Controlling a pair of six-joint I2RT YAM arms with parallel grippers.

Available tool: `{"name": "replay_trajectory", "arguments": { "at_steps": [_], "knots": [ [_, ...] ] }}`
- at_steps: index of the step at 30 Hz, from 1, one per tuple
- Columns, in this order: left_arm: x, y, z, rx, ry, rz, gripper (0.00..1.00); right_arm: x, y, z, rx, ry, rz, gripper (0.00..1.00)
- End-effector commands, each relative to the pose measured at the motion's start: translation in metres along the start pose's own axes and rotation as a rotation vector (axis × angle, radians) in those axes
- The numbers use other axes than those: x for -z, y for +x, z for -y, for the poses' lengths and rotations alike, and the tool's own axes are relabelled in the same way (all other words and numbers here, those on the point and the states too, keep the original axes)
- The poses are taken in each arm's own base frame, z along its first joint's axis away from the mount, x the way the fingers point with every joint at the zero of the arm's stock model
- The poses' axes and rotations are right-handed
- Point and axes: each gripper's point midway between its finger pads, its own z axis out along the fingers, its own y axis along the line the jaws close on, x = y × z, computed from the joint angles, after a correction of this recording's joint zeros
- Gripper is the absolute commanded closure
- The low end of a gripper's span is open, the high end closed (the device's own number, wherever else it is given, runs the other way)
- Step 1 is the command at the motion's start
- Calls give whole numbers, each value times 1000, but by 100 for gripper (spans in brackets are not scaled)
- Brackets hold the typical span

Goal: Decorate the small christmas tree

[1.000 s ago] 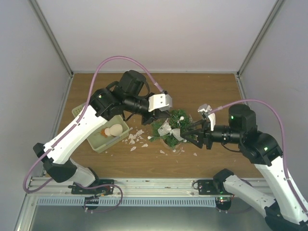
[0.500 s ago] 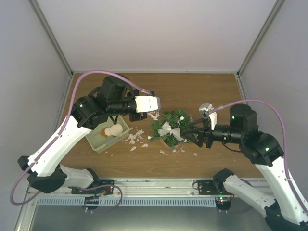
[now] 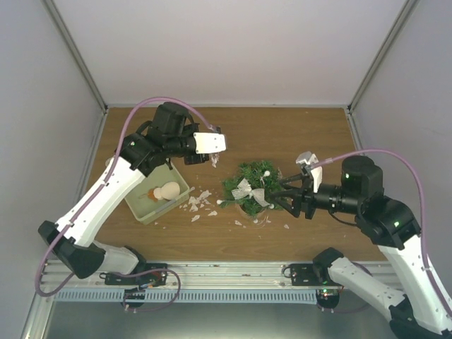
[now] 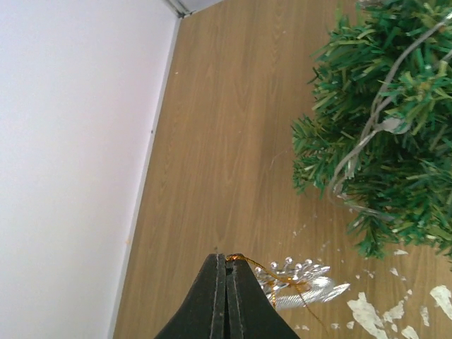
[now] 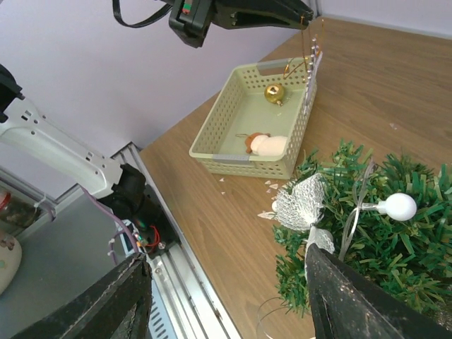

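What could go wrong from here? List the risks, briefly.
1. The silver ornament hangs only by a thin gold thread pinched at the very tips of the left gripper. It could slip out, or swing and miss the tree.
2. The right gripper stands open right beside the tree. Moving in, it could snag the mesh bow or tip the tree over.

So the brown wood-grain counter (image 3: 304,141) has a pale green perforated plastic tray (image 3: 167,206) sitting on its left side, a small bushy green artificial christmas tree (image 3: 253,185) near the middle, and a scatter of white flakes (image 3: 200,201) between the two.
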Motion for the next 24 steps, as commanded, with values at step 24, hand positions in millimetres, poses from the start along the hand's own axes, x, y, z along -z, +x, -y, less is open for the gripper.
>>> {"name": "replay_trajectory", "arguments": {
  "at_steps": [24],
  "knots": [
    [-36, -54, 38, -65, 188, 164, 100, 16, 3, -4, 13, 33, 40, 36]
  ]
}}
